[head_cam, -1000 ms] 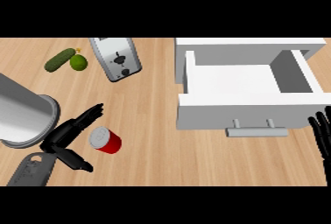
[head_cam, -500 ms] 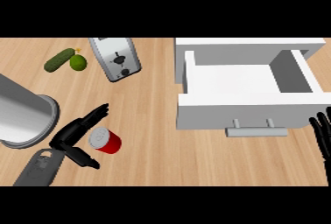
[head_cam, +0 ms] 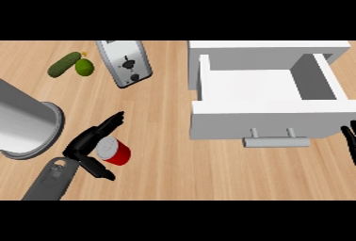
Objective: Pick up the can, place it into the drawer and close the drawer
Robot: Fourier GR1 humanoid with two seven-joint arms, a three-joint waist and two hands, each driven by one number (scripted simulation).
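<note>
A small red can (head_cam: pixel 112 150) with a silver lid stands on the wooden counter at the lower left. My left hand (head_cam: pixel 84 143) is against the can's left side, fingers stretched past it toward the upper right and the thumb reaching under it, not curled round it. The white drawer (head_cam: pixel 268 94) stands pulled open at the right, its inside bare, with a grey handle (head_cam: pixel 274 140) on its front. My right hand (head_cam: pixel 350 141) shows at the right edge, fingers up and straight, resting beside the drawer front.
A large metal pot (head_cam: pixel 24 123) stands at the left edge, close to my left forearm. A toaster (head_cam: pixel 124 62) lies at the top centre. A cucumber (head_cam: pixel 63 64) and a lime (head_cam: pixel 84 67) sit at the top left.
My left hand has slid right and slightly up, closing in on the can's left side. The can has not moved. The right hand has shifted right, and the drawer has not moved.
</note>
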